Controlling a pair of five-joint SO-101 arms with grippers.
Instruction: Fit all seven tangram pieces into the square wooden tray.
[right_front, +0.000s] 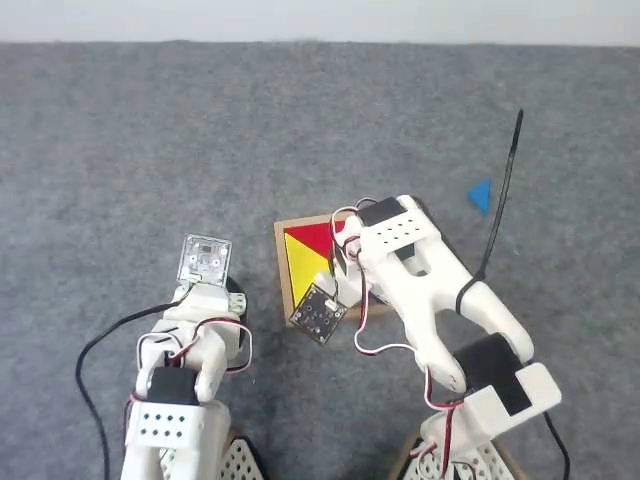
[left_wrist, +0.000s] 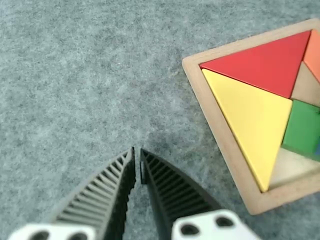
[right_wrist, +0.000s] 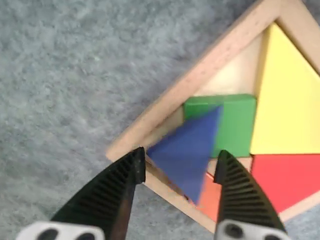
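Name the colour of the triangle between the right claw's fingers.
Blue; the triangle shows best in the right wrist view.

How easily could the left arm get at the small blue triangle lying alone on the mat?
Probably not easily. The small blue triangle lies off to the right beyond the tray, and the right arm hangs over the tray between them. The left gripper sits shut on the tray's other side.

We see the left arm (right_front: 190, 345) folded close to its base, its end effector (left_wrist: 137, 151) pointing down with the fingers nearly together (only a sliver between the tips). The right arm (right_front: 430, 290) stretches forward and inward, its end effector (right_wrist: 179, 159) partly open.
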